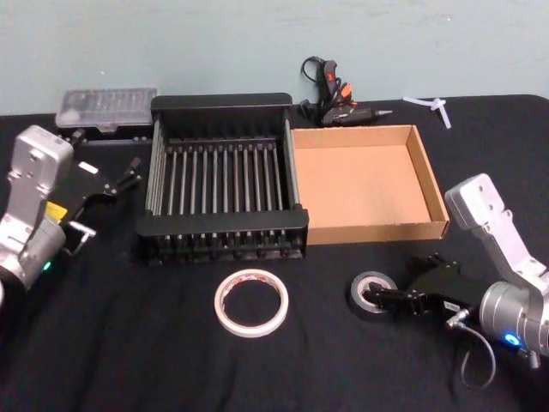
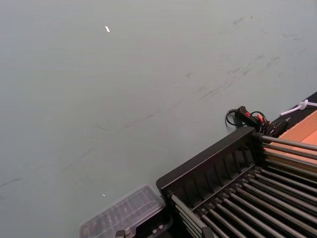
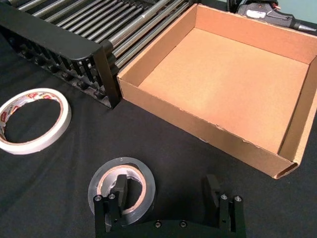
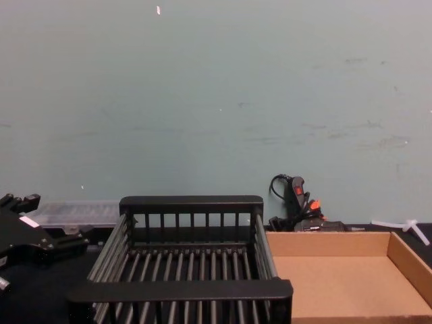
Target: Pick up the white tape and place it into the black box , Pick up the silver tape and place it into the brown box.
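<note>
Right gripper (image 3: 168, 191) is down at the silver tape (image 1: 371, 294), jaws spread wide, one finger inside the core and the other well outside the roll, so the silver pickup looks in hand; next it needs to close on the wall, lift and carry to the brown box (image 1: 426, 172). White tape (image 1: 251, 301) lies flat in front of the black box (image 1: 221, 102). Left gripper (image 1: 130, 176) is parked open beside the crate.

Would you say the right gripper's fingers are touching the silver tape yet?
Cannot tell. In the right wrist view, one of the open right gripper's fingers sits inside the silver tape's core, overlapping its rim, with no clear gap or contact.
</note>
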### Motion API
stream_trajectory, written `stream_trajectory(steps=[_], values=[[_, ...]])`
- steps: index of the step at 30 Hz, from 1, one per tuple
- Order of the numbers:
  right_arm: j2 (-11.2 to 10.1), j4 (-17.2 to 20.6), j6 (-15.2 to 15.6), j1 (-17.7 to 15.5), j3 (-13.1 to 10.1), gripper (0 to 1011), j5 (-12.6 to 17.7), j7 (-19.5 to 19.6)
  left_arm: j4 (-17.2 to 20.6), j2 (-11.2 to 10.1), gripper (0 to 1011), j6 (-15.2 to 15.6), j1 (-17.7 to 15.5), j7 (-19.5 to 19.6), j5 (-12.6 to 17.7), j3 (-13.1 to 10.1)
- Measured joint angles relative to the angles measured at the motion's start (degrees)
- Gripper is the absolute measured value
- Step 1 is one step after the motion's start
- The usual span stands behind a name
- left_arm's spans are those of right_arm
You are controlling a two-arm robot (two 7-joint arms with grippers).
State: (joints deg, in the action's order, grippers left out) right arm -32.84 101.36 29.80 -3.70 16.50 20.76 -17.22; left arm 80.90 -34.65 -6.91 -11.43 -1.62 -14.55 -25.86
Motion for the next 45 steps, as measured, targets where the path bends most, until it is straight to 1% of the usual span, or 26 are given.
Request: stream_trajectory(steps=[9,20,22,25,29,30,32,33,35,37,39,41,42,44,45], values=[[0.40,-0.47,0.10,0.27,0.24,1000,-0.97,-0.28,0.00,0.00,1002,0.00,0.00,0.00,0.00,0.00],[0.38,-0.47,0.06,0.26,0.22,1000,-0.88,-0.29,0.00,0.00,1002,0.00,0.00,0.00,0.00,0.00],[0.37,-0.47,0.05,0.26,0.22,982,-0.86,-0.29,0.00,0.00,1002,0.00,0.00,0.00,0.00,0.00],[0.37,-0.47,0.04,0.24,0.21,934,-0.81,-0.28,0.00,0.00,1001,0.00,0.00,0.00,0.00,0.00],[0.36,-0.46,0.03,0.23,0.19,837,-0.76,-0.27,0.00,0.00,1001,0.00,0.00,0.00,0.00,0.00],[0.36,-0.45,0.03,0.23,0.20,795,-0.74,-0.27,0.00,0.00,1001,0.00,0.00,0.00,0.00,0.00],[0.37,-0.45,0.03,0.22,0.19,760,-0.73,-0.27,0.00,0.00,1000,0.00,0.00,0.00,0.00,0.00],[0.37,-0.44,0.03,0.22,0.19,707,-0.73,-0.27,0.00,0.00,1000,0.00,0.00,0.00,0.00,0.00],[0.37,-0.43,0.03,0.22,0.19,663,-0.72,-0.26,0.00,0.00,1001,0.00,0.00,0.00,0.00,0.00],[0.37,-0.43,0.03,0.22,0.19,580,-0.71,-0.26,0.00,0.00,1002,0.00,0.00,0.00,0.00,0.00],[0.37,-0.43,0.03,0.22,0.19,541,-0.70,-0.26,0.00,0.00,1002,0.00,0.00,0.00,0.00,0.00],[0.37,-0.43,0.03,0.22,0.19,460,-0.69,-0.25,0.00,0.00,1001,0.00,0.00,0.00,0.00,0.00],[0.37,-0.43,0.03,0.22,0.19,449,-0.69,-0.25,0.00,0.00,1002,0.00,0.00,0.00,0.00,0.00],[0.37,-0.43,0.03,0.22,0.19,360,-0.68,-0.24,0.00,0.00,1000,0.00,0.00,0.00,0.00,0.00],[0.37,-0.43,0.03,0.22,0.19,339,-0.67,-0.24,0.00,0.00,1000,0.00,0.00,0.00,0.00,0.00]])
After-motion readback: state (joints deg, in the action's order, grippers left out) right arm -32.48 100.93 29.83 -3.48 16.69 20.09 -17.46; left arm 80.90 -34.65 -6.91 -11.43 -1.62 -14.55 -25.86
